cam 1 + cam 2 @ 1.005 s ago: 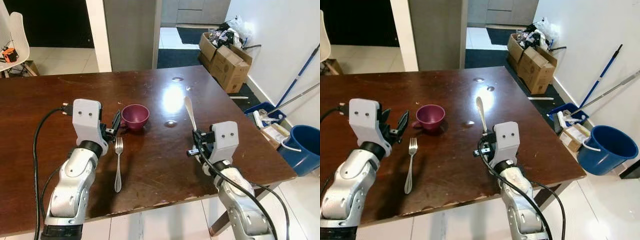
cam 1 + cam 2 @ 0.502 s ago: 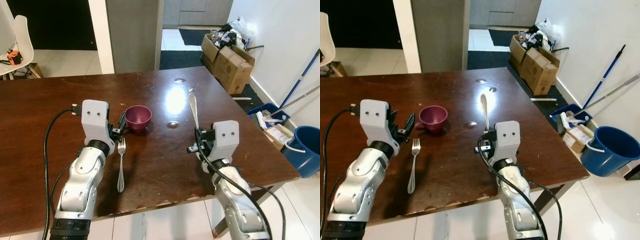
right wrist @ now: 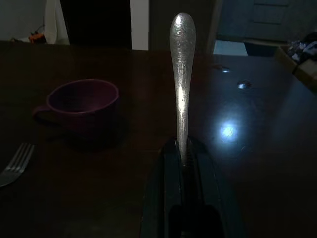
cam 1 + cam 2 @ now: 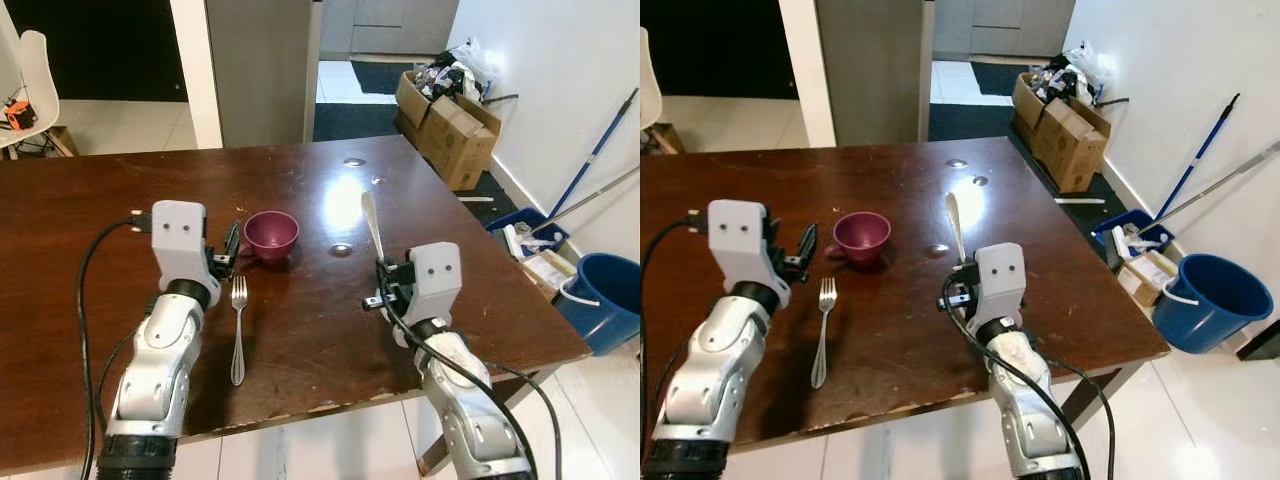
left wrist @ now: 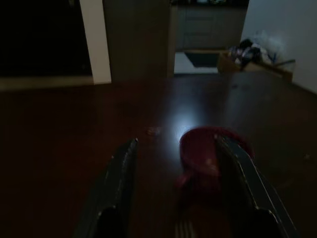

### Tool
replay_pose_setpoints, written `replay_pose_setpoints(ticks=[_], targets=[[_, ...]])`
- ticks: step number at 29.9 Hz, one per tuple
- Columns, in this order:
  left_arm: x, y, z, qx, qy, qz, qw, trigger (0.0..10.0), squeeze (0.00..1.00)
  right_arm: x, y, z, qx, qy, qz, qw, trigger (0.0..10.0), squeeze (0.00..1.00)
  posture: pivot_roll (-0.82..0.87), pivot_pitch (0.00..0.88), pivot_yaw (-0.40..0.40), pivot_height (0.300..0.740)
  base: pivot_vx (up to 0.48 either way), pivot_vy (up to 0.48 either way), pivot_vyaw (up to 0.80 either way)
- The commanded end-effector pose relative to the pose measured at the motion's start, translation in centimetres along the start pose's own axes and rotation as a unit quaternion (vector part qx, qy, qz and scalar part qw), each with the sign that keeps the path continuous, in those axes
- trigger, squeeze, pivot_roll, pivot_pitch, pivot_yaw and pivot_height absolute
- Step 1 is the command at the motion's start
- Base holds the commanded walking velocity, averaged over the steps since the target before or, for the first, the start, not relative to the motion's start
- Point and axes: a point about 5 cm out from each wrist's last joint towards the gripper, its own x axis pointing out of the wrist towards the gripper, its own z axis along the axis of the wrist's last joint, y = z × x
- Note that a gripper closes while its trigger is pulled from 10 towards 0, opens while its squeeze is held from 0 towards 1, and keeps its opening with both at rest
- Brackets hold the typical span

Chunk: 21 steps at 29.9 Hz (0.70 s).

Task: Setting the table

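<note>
Left gripper, left-centre of the head view: fingers spread wide, nothing held, hovering just above the bench. Its tips point at the maroon cup, which sits just beyond them. In the left wrist view the cup lies between the two fingers, ahead of their tips.

Fork lies flat on the bench just below the cup, tines toward the cup, handle running toward the near edge. It is beside the left forearm, under and slightly right of the gripper.

Right gripper, right of centre: closed on a spoon by one end. Spoon's long axis runs up and away from the gripper, free end well clear of the bench. Cup is to its left, apart; the right arm carries the piece to be laid.

Against a second ago: right gripper and spoon sit a little further left in frame, closer to the cup. Left gripper much as it was. Cup and fork unmoved; slight whole-frame shift is camera.
</note>
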Motion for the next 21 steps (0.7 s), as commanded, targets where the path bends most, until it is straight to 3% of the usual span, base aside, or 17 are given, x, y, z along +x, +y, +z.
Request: replay_pose_setpoints(ticks=[1,12,21], targets=[[-0.3,0.1,-0.2,0.006,0.001,0.004,1.0,10.0,0.0,0.1,-0.2,-0.1,-0.001,-0.002,-0.001,1.0,10.0,0.0,-0.02,0.0,-0.001,0.74,0.0,0.0,0.0],[0.0,-0.7,0.0,0.01,-0.005,-0.007,1.0,10.0,0.0,0.2,-0.4,-0.6,0.002,-0.001,-0.004,1.0,10.0,0.0,0.0,0.0,0.004,0.74,0.0,0.0,0.0],[0.7,-1.4,0.1,0.011,-0.003,-0.036,0.999,10.0,0.0,-0.3,-1.6,0.3,0.0,-0.025,-0.036,0.999,10.0,0.0,-0.06,0.0,0.072,0.74,0.0,0.0,0.0]])
